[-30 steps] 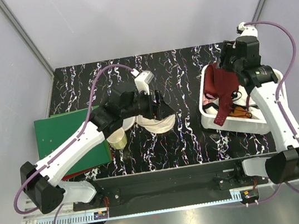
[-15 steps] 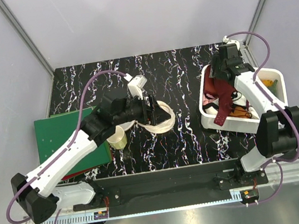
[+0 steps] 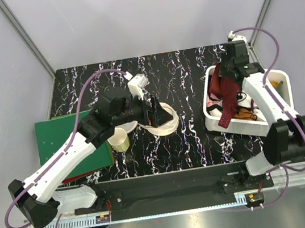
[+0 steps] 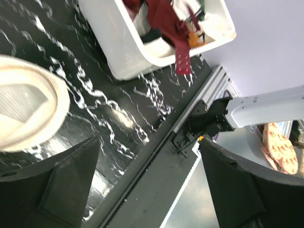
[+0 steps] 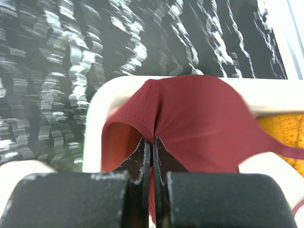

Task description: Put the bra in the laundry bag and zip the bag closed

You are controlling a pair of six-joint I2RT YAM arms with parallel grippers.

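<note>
Just now the right gripper (image 5: 152, 142) pressed its jaws together on a fold of the bra (image 5: 190, 118), still in the white bin (image 3: 240, 126) at frame right, while the left gripper (image 3: 156, 109) hangs with jaws spread over the laundry bag (image 3: 165, 124) at the centre of the worktop (image 3: 188, 85), so lifting can likely start.

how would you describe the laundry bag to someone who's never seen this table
On the black marbled table, look at the centre, to the right of the green board. The laundry bag is the round, flat cream mesh pouch there, partly hidden by the left gripper. The cup beside it is smaller, yellower and upright.
</note>
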